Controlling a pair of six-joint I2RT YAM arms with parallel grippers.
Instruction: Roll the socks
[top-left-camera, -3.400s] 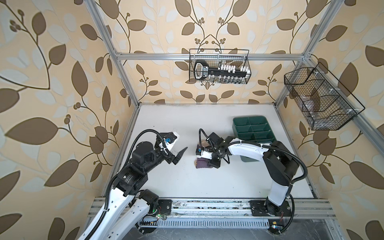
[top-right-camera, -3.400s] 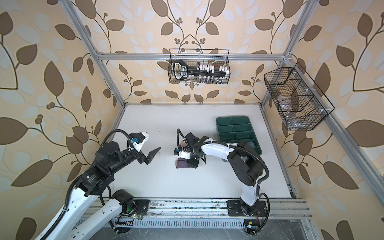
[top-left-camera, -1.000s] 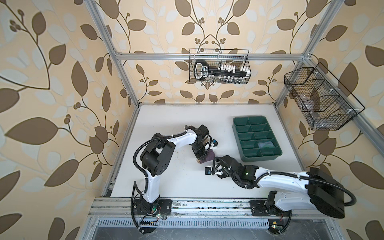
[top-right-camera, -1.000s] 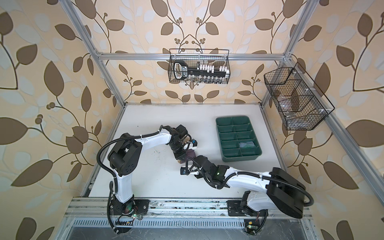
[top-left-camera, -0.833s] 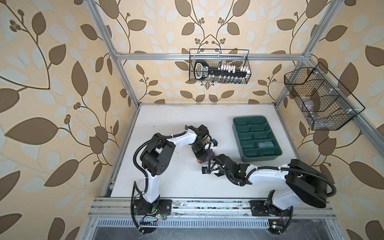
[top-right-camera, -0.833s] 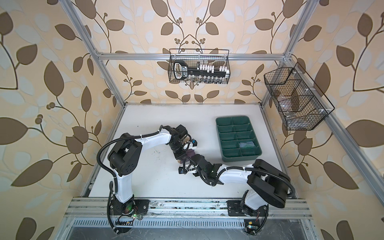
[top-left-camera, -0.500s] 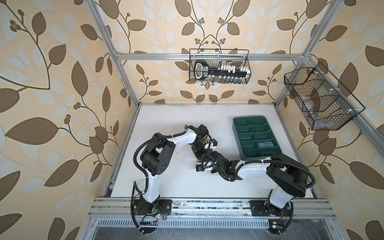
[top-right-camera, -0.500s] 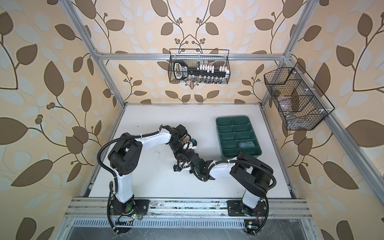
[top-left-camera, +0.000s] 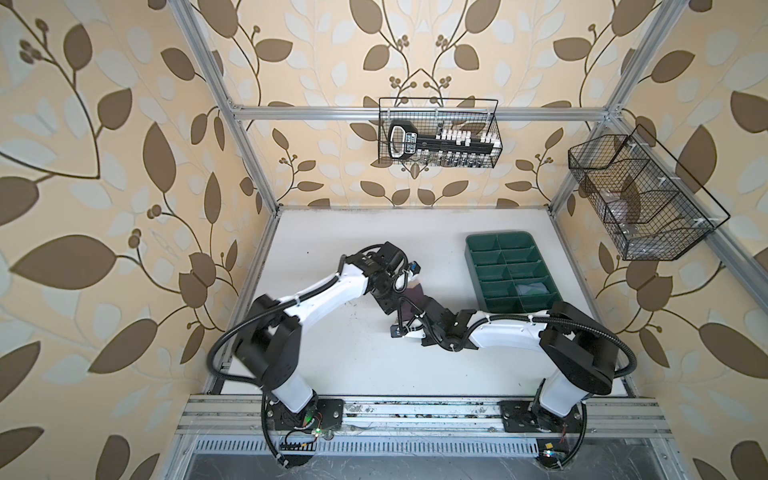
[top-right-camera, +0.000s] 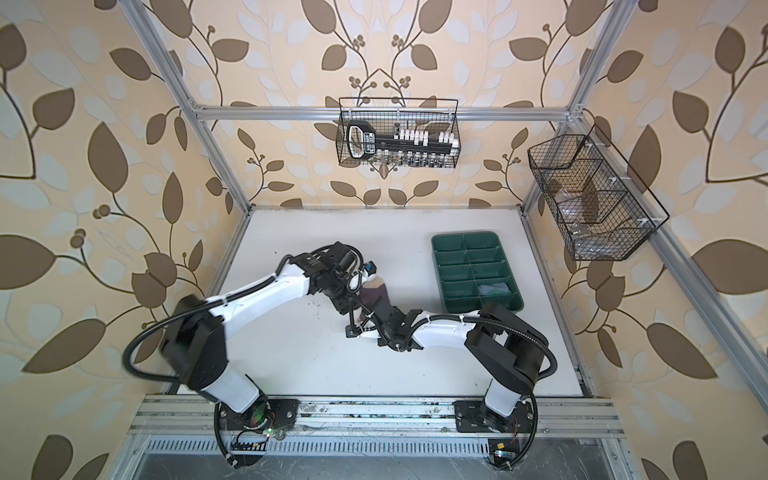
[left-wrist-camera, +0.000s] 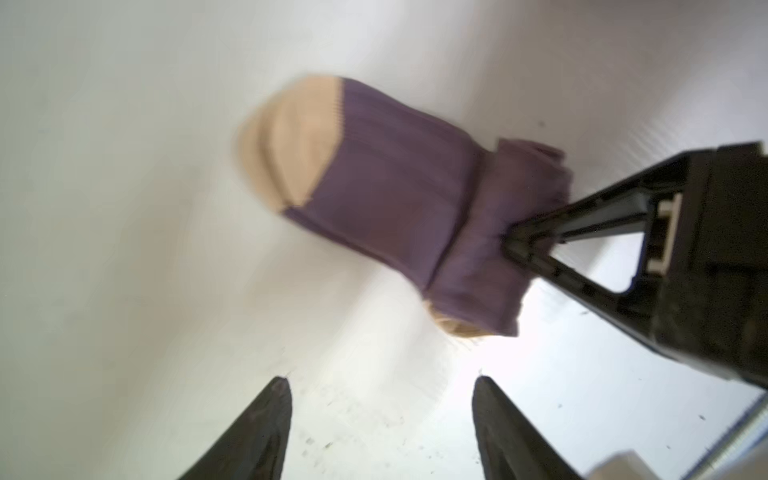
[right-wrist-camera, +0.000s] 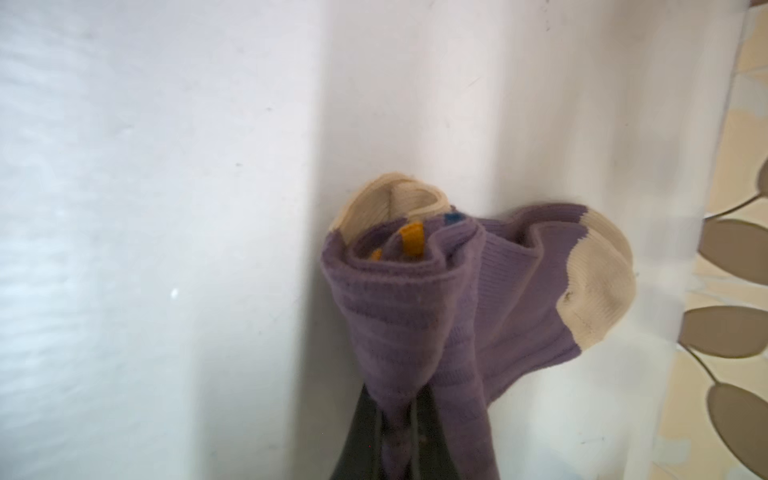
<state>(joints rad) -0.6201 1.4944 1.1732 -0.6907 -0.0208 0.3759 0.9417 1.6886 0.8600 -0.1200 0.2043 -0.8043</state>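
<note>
Purple sock lies mid-worktop, long axis running near-to-far: tan toe at the far end, part-rolled cuff at the near end. Right claw is the nearer one, clenched on that rolled end from the near side. Left claw stands just left of the sock, apart from it, released and holding nothing.

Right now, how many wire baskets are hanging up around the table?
2. The back basket hangs on the far wall; the side basket hangs on the right-hand wall. No others show; nothing seems to hide one.
</note>
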